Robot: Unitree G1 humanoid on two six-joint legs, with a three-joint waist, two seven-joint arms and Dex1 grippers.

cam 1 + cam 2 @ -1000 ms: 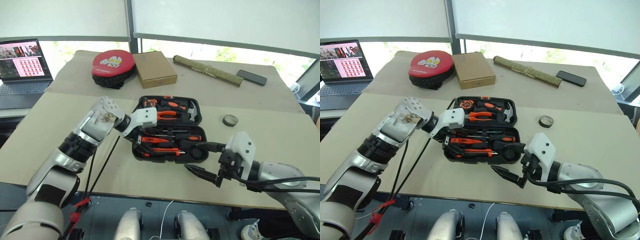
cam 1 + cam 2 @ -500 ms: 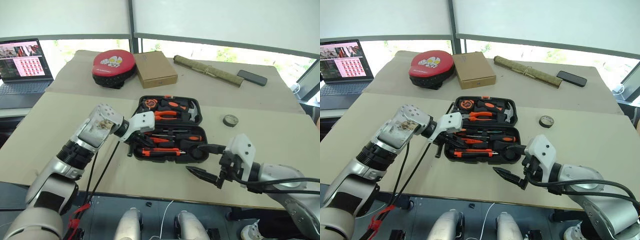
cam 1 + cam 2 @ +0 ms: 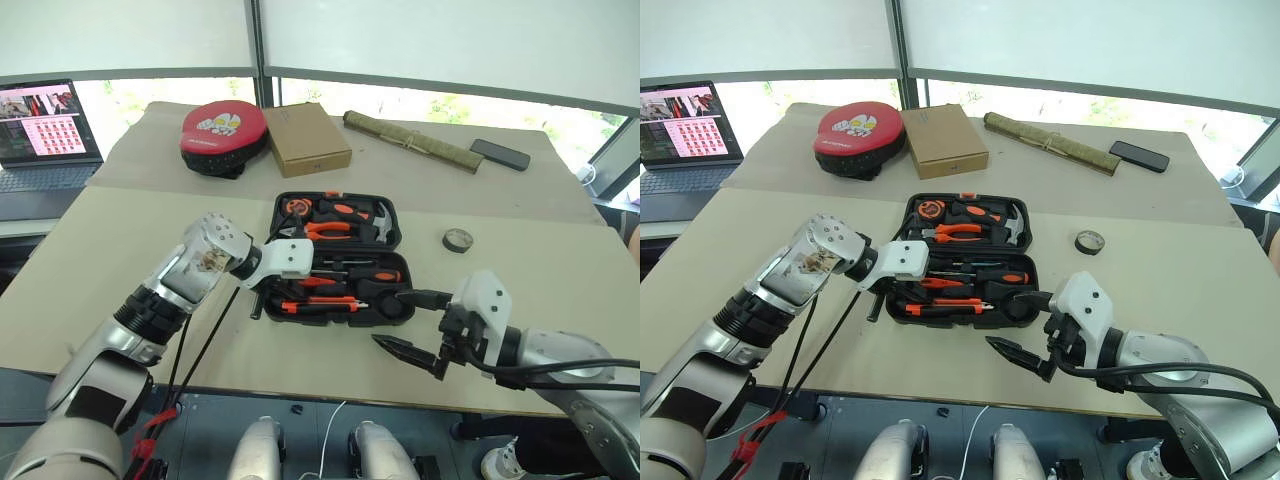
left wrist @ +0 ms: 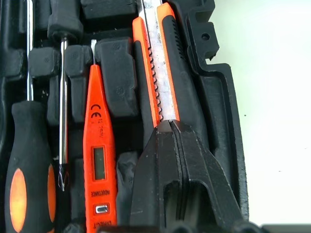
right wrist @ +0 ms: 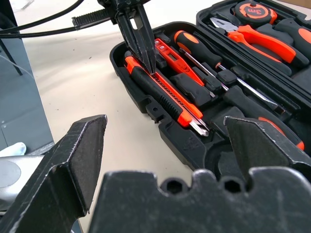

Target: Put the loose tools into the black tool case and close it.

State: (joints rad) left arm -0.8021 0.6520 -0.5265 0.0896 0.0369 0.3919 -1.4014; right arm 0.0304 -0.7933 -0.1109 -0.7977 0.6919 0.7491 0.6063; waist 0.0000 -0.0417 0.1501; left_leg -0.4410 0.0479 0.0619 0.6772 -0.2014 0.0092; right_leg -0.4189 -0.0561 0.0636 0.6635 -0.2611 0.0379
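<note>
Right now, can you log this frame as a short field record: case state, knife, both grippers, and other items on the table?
case: black tool case lies open on the table
knife: utility knife lies in the slot at the case's near edge
left gripper: left gripper shut, tips on the knife's top, pressing rather than gripping
right gripper: right gripper open, holds nothing, by the case's near right corner
other items: red pad, cardboard box, tape roll, phone

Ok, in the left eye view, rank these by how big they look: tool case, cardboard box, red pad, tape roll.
1. black tool case
2. red pad and cardboard box: look about alike, not ranked
3. tape roll
</note>
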